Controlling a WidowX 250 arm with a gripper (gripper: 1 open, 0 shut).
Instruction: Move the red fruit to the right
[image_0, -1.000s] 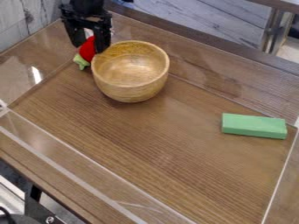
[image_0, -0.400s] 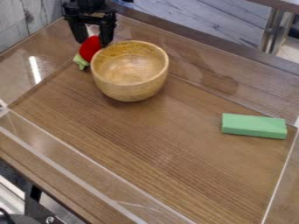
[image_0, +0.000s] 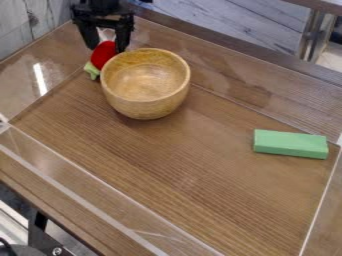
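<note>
The red fruit (image_0: 100, 51) lies at the far left of the table, its light green leafy end (image_0: 91, 70) pointing toward the camera. It sits just left of the wooden bowl's rim. My black gripper (image_0: 103, 42) points straight down over the fruit and is open. One of its fingers (image_0: 84, 36) stands on either side of the fruit's upper part. The fruit's far end is hidden behind the gripper, and I cannot tell whether the fingers touch it.
A round wooden bowl (image_0: 144, 83) stands right next to the fruit, on its right. A flat green rectangular block (image_0: 290, 144) lies at the right side of the table. A clear raised wall (image_0: 27, 60) runs along the table's left and front edges.
The gripper has shifted slightly away from the camera and to the right and rolled a little about its vertical axis. It stays open. The bowl appears nudged slightly left.
</note>
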